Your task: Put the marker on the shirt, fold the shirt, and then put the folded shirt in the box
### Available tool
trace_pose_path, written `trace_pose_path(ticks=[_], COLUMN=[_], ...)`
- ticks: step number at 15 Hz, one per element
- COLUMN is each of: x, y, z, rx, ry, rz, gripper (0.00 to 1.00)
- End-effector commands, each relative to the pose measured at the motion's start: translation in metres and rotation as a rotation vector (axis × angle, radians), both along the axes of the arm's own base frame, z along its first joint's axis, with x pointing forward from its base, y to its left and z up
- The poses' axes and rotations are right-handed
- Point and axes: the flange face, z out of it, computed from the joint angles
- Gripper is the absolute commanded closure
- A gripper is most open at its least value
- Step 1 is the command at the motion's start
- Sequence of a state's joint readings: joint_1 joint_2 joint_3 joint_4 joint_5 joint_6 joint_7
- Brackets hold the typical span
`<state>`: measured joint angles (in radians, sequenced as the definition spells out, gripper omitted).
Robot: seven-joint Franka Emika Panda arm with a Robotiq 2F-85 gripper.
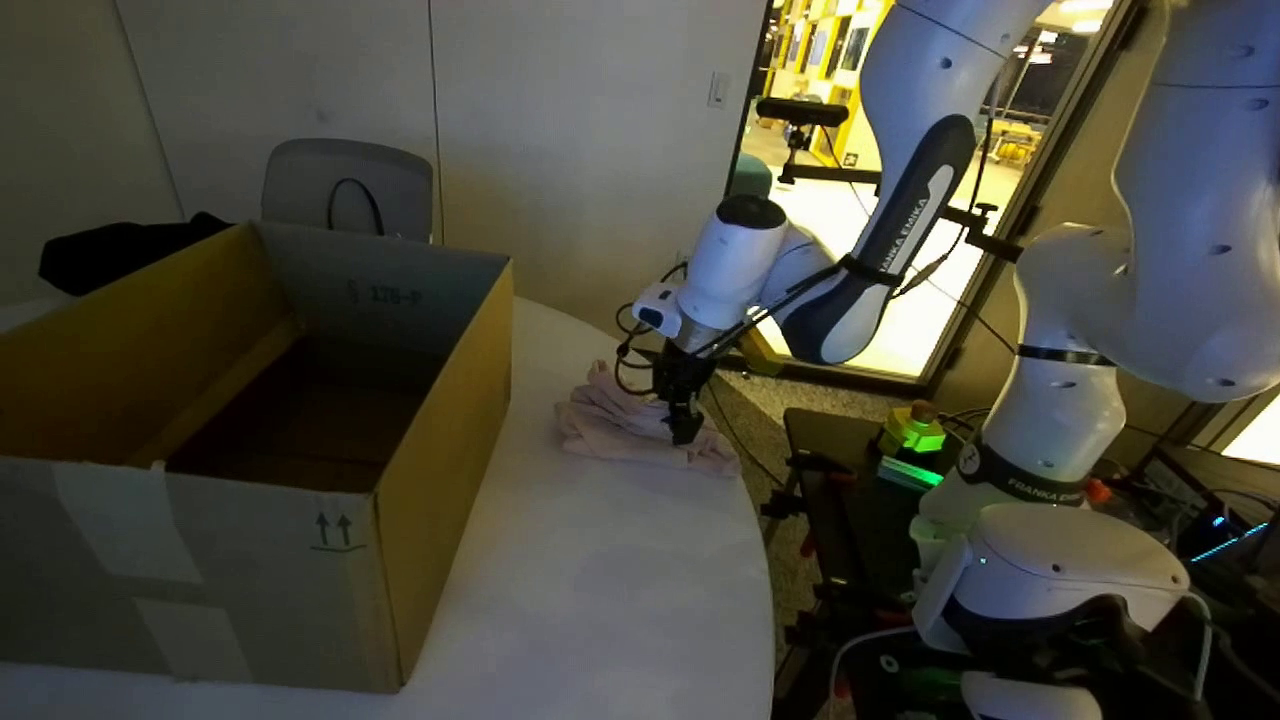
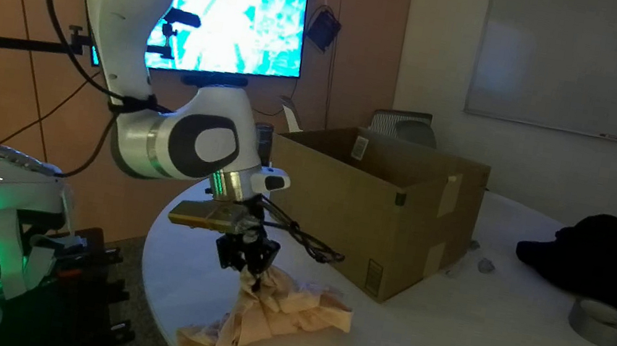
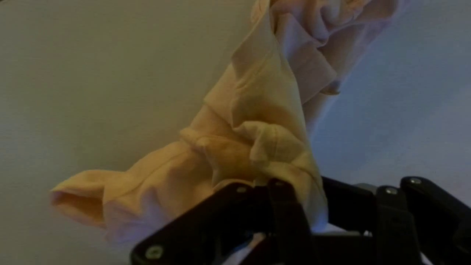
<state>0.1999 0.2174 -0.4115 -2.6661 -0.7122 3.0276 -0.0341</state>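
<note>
Cream-pink, the shirt (image 2: pixel 291 314) bunches at my gripper (image 2: pixel 256 281), which I hold pinched on it, presumably to fold it before it enters the box (image 2: pixel 333 215).

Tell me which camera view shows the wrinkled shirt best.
The wrist view: the cream-pink shirt is largest there, its folds clear, though cropped at the top. In both exterior views it looks smaller, on the white table. The gripper covers part in all three.

arm (image 1: pixel 1066 300): white, dark panels (image 1: pixel 955 145) | tool (image 2: pixel 256 282): black, screws (image 3: pixel 415 181) | black cables (image 2: pixel 313 250)
</note>
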Motion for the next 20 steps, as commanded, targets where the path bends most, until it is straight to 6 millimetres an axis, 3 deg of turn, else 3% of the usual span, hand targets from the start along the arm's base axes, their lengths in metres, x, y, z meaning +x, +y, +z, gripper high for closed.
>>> trace_pose_path(ticks=[1, 6, 7, 10, 11, 13, 17, 20], x=[-0.014, -0.031, -0.033, -0.038, -0.040, -0.042, -0.043, -0.037], y=[0.030, 0.066, 0.072, 0.085, 0.088, 0.091, 0.089, 0.076], z=[0.003, -0.006, -0.007, -0.014, -0.016, -0.016, 0.001, 0.012], rx=[-0.052, -0.106, -0.117, -0.158, -0.169, -0.171, -0.108, -0.082], ry=[0.000, 0.018, 0.018, 0.028, 0.030, 0.023, -0.019, -0.041], rz=[0.152, 0.316, 0.332, 0.367, 0.364, 0.344, 0.267, 0.188], gripper=[0.96, 0.96, 0.89, 0.95, 0.67, 0.59, 0.28, 0.06])
